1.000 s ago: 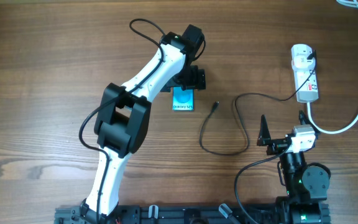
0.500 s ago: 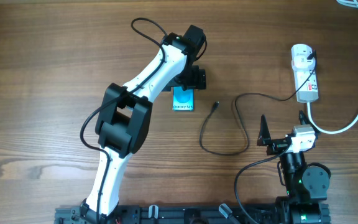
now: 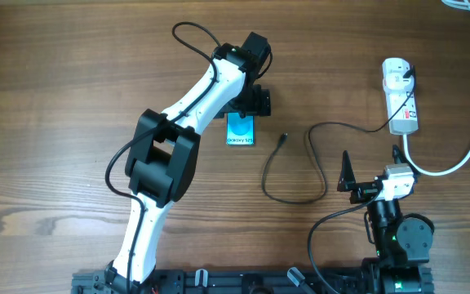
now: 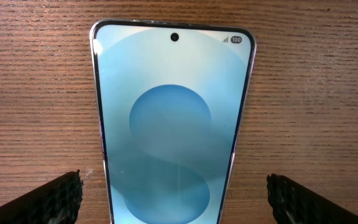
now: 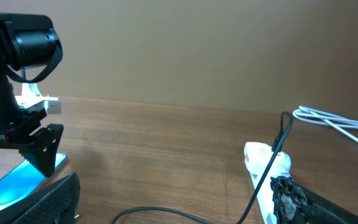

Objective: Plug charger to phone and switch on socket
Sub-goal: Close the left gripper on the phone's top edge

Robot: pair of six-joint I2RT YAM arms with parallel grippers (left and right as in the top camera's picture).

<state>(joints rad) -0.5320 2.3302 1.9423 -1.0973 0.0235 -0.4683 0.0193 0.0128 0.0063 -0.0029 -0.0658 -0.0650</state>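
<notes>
The left gripper (image 4: 176,198) is hovering spread astride the phone (image 4: 173,112) while the charger (image 3: 300,198) is plugged into the socket, its phone end lying free on the worktop (image 3: 72,65), the socket (image 3: 401,96) apparently awaiting the right gripper (image 5: 179,208), idling spread and empty.

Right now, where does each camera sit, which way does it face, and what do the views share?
Overhead: fixed above the table, looking straight down; shows left arm, right arm, phone, charger, socket.
Left wrist: over the phone, facing down at its screen; left claw's fingertips in bottom corners.
Right wrist: low, facing across the table toward the left claw and socket; right claw's fingertips along the bottom.
Shared: all three show the phone.
</notes>
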